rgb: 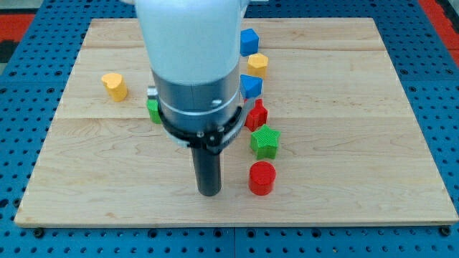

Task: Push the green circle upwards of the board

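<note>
A pale wooden board [344, 143] lies on a blue pegboard table [437, 64], with red showing at the view's top corners.

The green circle [153, 110] sits at the left of the board's middle, and only a sliver of it shows: the arm's white and grey body [190, 64] covers the rest, so its round shape cannot be confirmed from here. I take that green block as the landmark for everything else.

My tip [209, 192] rests on the board below and to the right of the green block, apart from it. The arm carries no pincer, only the dark rod, so there is nothing to open or close.

Left of the green block and slightly above it, well apart, stands a yellow block [114, 85]. To its right, past the arm, runs a loose column of blocks: a blue cube [248, 41] at the top, a yellow block [257, 64] under it, then a blue block [250, 87], a red block [256, 115] about level with the green one, a green star [264, 142] lower, and a red cylinder [262, 178] lowest, just beside my tip on its right.
</note>
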Robot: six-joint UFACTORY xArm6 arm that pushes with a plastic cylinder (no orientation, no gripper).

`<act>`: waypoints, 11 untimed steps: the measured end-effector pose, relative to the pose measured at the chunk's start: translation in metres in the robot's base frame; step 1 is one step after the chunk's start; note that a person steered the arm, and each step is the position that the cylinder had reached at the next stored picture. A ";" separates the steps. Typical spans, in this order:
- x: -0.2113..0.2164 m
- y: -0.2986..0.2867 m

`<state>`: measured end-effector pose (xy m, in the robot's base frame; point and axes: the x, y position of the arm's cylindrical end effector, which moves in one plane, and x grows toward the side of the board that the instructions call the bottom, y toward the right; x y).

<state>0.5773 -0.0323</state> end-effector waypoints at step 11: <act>-0.232 -0.046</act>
